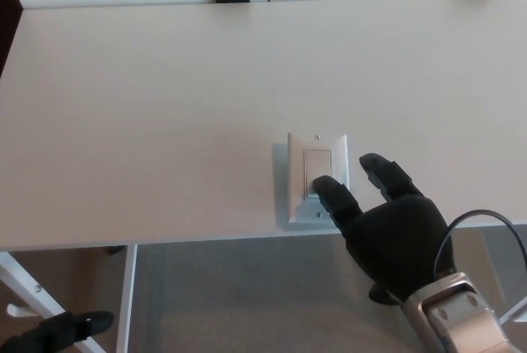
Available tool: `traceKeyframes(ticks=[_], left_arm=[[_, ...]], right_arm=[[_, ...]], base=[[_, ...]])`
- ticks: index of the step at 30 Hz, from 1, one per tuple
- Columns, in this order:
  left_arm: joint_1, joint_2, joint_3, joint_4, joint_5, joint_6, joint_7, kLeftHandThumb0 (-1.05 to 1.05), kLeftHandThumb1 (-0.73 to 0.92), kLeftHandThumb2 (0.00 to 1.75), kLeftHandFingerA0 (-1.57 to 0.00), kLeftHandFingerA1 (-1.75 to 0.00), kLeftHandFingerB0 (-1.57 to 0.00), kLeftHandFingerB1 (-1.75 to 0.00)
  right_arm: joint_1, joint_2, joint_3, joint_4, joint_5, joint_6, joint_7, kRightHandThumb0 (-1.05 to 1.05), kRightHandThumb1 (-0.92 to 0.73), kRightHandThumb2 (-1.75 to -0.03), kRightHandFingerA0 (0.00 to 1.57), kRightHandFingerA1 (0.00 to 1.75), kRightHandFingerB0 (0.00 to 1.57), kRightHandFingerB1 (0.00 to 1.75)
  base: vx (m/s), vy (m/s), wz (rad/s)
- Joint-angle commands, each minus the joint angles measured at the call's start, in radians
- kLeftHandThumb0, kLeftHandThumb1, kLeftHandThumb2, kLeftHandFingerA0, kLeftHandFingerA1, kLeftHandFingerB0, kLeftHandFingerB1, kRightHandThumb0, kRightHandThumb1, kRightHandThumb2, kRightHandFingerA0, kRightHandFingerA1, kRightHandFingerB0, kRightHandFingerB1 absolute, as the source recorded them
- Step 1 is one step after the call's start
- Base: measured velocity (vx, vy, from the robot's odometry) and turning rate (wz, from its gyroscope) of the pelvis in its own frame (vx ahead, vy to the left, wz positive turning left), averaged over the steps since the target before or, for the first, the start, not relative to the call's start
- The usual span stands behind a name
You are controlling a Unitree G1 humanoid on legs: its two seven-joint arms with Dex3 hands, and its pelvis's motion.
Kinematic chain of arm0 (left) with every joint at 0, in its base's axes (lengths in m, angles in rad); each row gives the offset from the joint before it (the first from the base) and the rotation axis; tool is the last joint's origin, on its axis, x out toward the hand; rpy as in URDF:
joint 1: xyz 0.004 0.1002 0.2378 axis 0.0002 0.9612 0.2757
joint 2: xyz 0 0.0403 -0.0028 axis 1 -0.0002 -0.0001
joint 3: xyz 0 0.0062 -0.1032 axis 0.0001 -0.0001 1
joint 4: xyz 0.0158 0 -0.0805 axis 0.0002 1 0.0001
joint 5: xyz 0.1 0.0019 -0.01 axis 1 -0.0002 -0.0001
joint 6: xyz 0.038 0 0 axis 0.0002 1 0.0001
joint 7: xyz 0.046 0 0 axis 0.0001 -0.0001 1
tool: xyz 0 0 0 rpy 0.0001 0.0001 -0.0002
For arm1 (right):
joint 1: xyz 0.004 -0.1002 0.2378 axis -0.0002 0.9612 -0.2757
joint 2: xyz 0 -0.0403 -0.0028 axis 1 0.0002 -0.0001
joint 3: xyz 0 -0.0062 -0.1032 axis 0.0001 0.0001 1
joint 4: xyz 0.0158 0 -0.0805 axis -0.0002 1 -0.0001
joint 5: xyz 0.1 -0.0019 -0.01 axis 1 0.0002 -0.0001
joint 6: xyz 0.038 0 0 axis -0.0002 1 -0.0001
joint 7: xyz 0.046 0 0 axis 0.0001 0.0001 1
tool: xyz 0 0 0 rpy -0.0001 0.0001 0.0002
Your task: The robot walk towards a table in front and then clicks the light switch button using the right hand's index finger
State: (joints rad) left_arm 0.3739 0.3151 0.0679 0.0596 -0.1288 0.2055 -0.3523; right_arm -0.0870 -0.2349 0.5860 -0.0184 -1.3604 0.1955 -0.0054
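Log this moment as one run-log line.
phase: pressing | right hand: fingers apart, one fingertip on lower part of light switch | switch: near front edge of table | left hand: low beside table, idle
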Motion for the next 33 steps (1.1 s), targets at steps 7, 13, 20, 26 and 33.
traceKeyframes(ticks=[7, 13, 20, 26, 33], left_arm=[[-0.003, 0.021, 0.010, 0.012, 0.002, 0.015, -0.016, -0.29, 0.77, 0.63, -0.40, -0.42, -0.34, -0.38], [-0.007, 0.022, 0.012, 0.016, 0.003, 0.009, -0.016, -0.31, 0.76, 0.62, -0.40, -0.42, -0.35, -0.38], [-0.014, 0.019, 0.011, 0.014, 0.007, 0.025, -0.006, -0.29, 0.76, 0.63, -0.42, -0.42, -0.37, -0.39], [-0.021, 0.021, 0.012, 0.008, 0.006, 0.031, -0.006, -0.30, 0.76, 0.63, -0.42, -0.42, -0.37, -0.39], [-0.019, 0.023, 0.011, 0.010, 0.009, 0.037, -0.004, -0.30, 0.77, 0.63, -0.42, -0.42, -0.37, -0.39]], right_arm=[[0.007, -0.014, 0.010, -0.021, 0.015, -0.001, -0.005, -0.59, -0.23, -0.57, 0.06, 0.17, 0.16, 0.31], [0.004, -0.015, 0.012, -0.022, 0.015, 0.002, 0.003, -0.62, -0.29, -0.53, 0.00, 0.25, 0.17, 0.29], [0.001, -0.018, 0.011, -0.001, 0.015, 0.008, 0.007, -0.59, -0.23, -0.59, 0.03, 0.13, 0.15, 0.31], [-0.012, -0.024, 0.013, 0.027, 0.010, 0.010, 0.005, -0.45, -0.23, -0.71, 0.00, 0.18, 0.09, 0.39], [-0.011, -0.029, 0.011, 0.004, 0.014, 0.013, 0.048, -0.56, -0.27, -0.67, 0.09, 0.13, 0.46, 0.45]], base=[[0.00, 0.000, 0.00], [0.00, 0.000, 0.00], [0.00, 0.000, 0.00], [0.00, 0.000, 0.00], [0.00, 0.000, 0.00]])
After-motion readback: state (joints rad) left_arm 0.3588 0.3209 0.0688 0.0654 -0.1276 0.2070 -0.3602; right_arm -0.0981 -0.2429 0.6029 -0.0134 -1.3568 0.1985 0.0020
